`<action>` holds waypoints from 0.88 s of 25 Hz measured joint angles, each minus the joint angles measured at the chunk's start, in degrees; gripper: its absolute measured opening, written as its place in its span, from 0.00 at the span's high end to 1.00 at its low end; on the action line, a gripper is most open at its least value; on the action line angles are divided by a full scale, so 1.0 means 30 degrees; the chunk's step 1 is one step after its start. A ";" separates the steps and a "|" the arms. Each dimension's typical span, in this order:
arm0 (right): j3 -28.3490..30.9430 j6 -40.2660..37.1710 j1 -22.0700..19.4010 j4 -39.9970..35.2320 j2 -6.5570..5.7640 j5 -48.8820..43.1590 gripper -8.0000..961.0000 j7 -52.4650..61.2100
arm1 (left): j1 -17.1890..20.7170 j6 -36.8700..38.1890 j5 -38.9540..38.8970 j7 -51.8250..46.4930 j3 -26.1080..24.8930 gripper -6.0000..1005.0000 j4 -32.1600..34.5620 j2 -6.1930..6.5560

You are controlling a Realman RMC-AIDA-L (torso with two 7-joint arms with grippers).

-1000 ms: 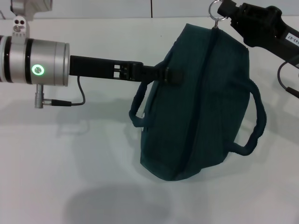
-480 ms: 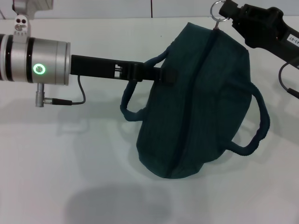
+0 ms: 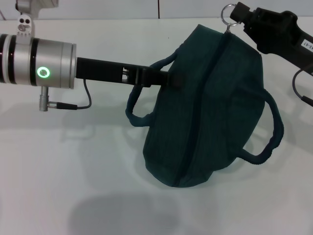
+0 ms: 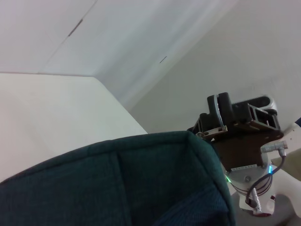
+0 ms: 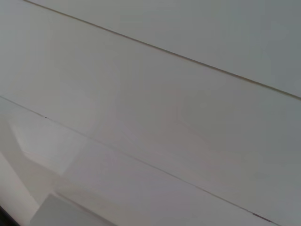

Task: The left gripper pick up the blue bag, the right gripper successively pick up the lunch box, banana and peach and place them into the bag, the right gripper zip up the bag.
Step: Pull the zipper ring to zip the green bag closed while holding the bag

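**Bag settles left as the zipper end holds at the far corner**

Since a second ago the blue bag (image 3: 205,107) has swung a little toward the robot's left and its near-left handle (image 3: 139,105) has bowed further outward; over the last half second almost nothing has shifted. The bag hangs tilted above the white table (image 3: 73,171), closed along its top seam, with its shadow on the surface below. The left gripper (image 3: 171,78) reaches in horizontally from the left, its dark fingers closed at the bag's left side panel, past the handle. The right gripper (image 3: 235,15) comes in from the upper right, at the bag's far top corner, its fingers closed on the ring zipper pull (image 3: 228,13). The bag's other handle (image 3: 269,132) loops freely on the right side.

The left wrist view shows the bag's teal fabric (image 4: 117,183) filling the lower part, with the right gripper (image 4: 214,127) at its far corner. The right wrist view shows only pale wall panels (image 5: 150,113).
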 joint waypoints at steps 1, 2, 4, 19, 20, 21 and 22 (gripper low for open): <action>0.0017 -0.0012 -0.0010 0.0046 0.0000 0.0001 0.90 0.0000 | 0.0022 0.0032 -0.0015 0.0130 0.0000 0.96 -0.0003 -0.0009; 0.0035 -0.0023 -0.0018 0.0108 0.0000 0.0001 0.90 0.0001 | 0.0052 0.0073 -0.0039 0.0280 0.0001 0.96 -0.0005 -0.0018; 0.0097 -0.0042 -0.0102 0.0219 0.0000 0.0002 0.90 0.0012 | 0.0112 0.0171 -0.0136 0.0695 -0.0001 0.96 -0.0002 -0.0040; 0.0201 0.0349 -0.0729 0.0461 -0.0120 0.0273 0.90 0.0088 | 0.0180 0.1150 -0.0249 0.2268 0.0224 0.96 -0.0006 -0.0542; 0.0200 0.0448 -0.0773 0.0462 -0.0130 0.0273 0.90 0.0088 | 0.0180 0.1242 -0.0315 0.2312 0.0292 0.96 -0.0005 -0.0548; 0.0200 0.0583 -0.0838 0.0462 -0.0139 0.0274 0.90 0.0088 | 0.0181 0.1346 -0.0382 0.2348 0.0352 0.96 0.0003 -0.0550; 0.0200 0.0705 -0.0872 0.0461 -0.0148 0.0273 0.90 0.0088 | 0.0181 0.1424 -0.0416 0.2373 0.0374 0.96 0.0010 -0.0552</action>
